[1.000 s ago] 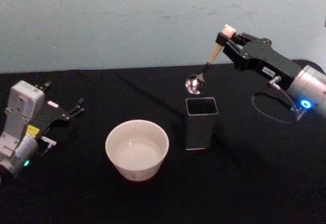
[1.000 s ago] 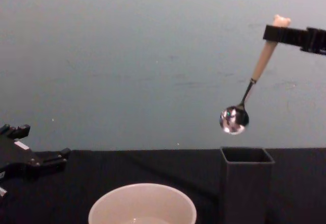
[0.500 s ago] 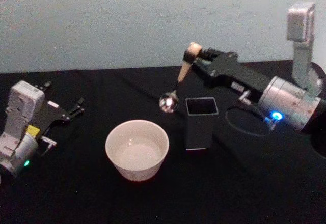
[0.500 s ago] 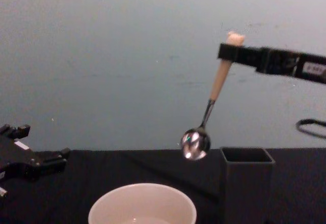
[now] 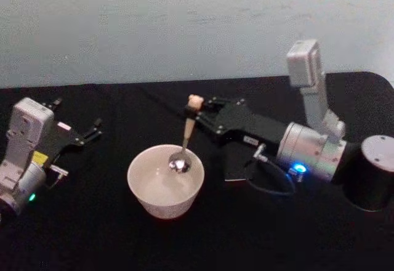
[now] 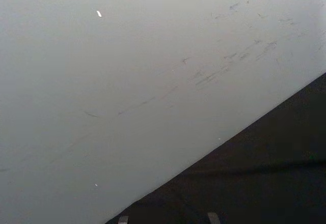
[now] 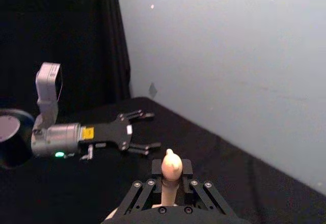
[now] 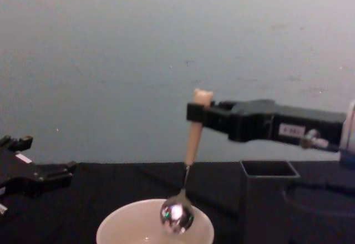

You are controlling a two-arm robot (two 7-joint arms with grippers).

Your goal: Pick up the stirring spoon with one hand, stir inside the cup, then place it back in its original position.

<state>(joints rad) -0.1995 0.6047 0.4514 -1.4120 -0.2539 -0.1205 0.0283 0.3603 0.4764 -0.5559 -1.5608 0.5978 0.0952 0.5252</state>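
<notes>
My right gripper point(image 5: 196, 112) is shut on the pale handle of the stirring spoon point(image 5: 184, 141), just below its bear head. The spoon hangs nearly upright with its metal bowl point(image 8: 177, 217) inside the cream cup point(image 5: 141, 188), near the rim on the right side. In the chest view the right gripper point(image 8: 195, 113) reaches in from the right above the cup point(image 8: 119, 231). The dark grey square holder point(image 8: 269, 199) stands right of the cup, largely behind the arm in the head view. The right wrist view shows the spoon's bear head point(image 7: 171, 164) between the jaws. My left gripper point(image 5: 92, 129) rests open at the far left.
A black cloth covers the table point(image 5: 92, 234), with a pale wall behind. A cable point(image 5: 265, 188) hangs in a loop from the right arm in front of the holder. The left arm point(image 7: 76, 135) lies parked across the table in the right wrist view.
The right gripper carried the spoon leftward from above the holder and lowered it, so the spoon bowl now sits inside the cup. The left arm stayed still.
</notes>
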